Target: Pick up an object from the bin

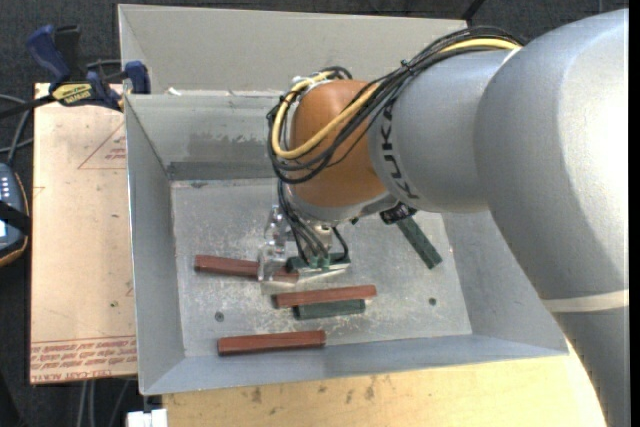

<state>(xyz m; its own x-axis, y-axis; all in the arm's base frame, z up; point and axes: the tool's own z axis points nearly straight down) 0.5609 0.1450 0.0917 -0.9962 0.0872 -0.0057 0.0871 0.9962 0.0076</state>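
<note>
1. The gripper [293, 258] sits low over the floor of the grey metal bin [150, 255], a little left of the middle, beneath the arm's orange wrist cover [335, 150].
2. The nearest thing is a flat reddish-brown stick [225, 265] lying almost level along the floor on the left. Its right end runs up to the gripper's tip and seems to touch it. I take this as the likely thing to pick, though nothing shows it gripped.
3. Just below the gripper lies a second reddish-brown stick [325, 295], with a dark green stick [330, 311] close against its lower side. A third reddish-brown stick [272, 342] lies apart near the front wall, and a tilted dark green stick [418, 242] lies at the right, partly under the arm.
4. I cannot tell whether the claw is released or clenched, because the wrist and its cables hide the tip from above. Nothing can be seen held in it.
5. To do the step well, the grip should probably close across the stick's narrow width and low against the metal floor, since the stick is thin and lies flat.
6. A hold at the very end would likely let the stick swing, so nearer its middle seems safer. A straight lift would keep clear of the pair below.
</note>
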